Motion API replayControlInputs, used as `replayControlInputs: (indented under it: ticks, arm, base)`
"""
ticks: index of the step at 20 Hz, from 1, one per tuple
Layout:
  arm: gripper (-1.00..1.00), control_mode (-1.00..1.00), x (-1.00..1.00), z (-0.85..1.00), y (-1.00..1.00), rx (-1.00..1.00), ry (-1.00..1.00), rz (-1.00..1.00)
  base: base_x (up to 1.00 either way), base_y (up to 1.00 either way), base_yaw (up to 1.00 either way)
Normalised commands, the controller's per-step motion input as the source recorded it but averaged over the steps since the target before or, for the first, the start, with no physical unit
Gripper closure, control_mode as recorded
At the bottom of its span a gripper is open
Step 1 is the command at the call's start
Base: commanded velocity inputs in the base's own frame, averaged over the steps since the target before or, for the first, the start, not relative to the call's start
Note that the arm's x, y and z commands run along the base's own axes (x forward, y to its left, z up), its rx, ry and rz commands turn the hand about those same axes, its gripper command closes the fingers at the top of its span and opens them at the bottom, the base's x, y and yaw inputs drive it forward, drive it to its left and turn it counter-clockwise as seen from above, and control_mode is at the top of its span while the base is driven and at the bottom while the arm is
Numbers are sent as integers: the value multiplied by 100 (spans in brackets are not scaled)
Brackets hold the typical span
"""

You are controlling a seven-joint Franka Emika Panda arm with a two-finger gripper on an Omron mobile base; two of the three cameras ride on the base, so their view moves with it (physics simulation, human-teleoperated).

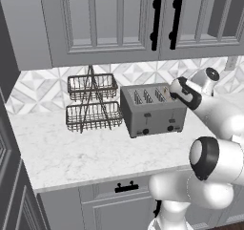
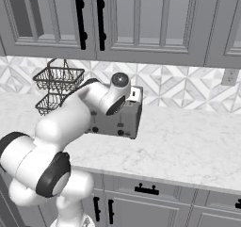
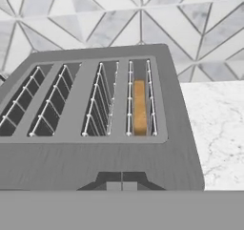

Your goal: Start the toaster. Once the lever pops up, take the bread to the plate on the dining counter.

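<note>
While the white robot arm is bending up from the front edge of the marble counter (image 1: 71, 152), its gripper (image 3: 121, 185) is hovering just above the front face of the toaster (image 1: 152, 110), with the two dark finger tips pressed together, closed on nothing. Seen from the hand, the gripper is sitting low over the front rim of the toaster, whose four slots are running away toward the wall. The bread (image 3: 139, 108) is standing on edge deep inside the rightmost slot, its golden-brown top below the slot's rim, between the wire guides. The other three slots are showing dark interiors. From the left base view, the grey toaster is sitting toward the back edge of the counter, small black knobs showing on its front face. Just beside it, nearer the counter's left end, a black wire two-tier basket rack (image 1: 93, 104) is standing against the patterned tile backsplash (image 2: 179, 87). Above, grey cabinets (image 1: 119, 21) with black handles are hanging.
</note>
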Motion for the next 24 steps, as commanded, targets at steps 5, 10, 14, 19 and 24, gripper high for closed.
replayControlInputs:
  ticks: [5,10,14,19,24]
  arm:
    - [100,-100,47,0,-1,-1,1,0]
    - [100,-100,54,0,-4,-1,0,0]
    - [100,-100,15,-16,-9,0,0,0]
    - [100,-100,17,-15,-9,0,0,0]
    - [-100,-100,18,-10,-1,0,0,0]
  base:
    - [0,0,0]
    - [0,0,0]
    - [0,0,0]
    - [0,0,0]
    - [0,0,0]
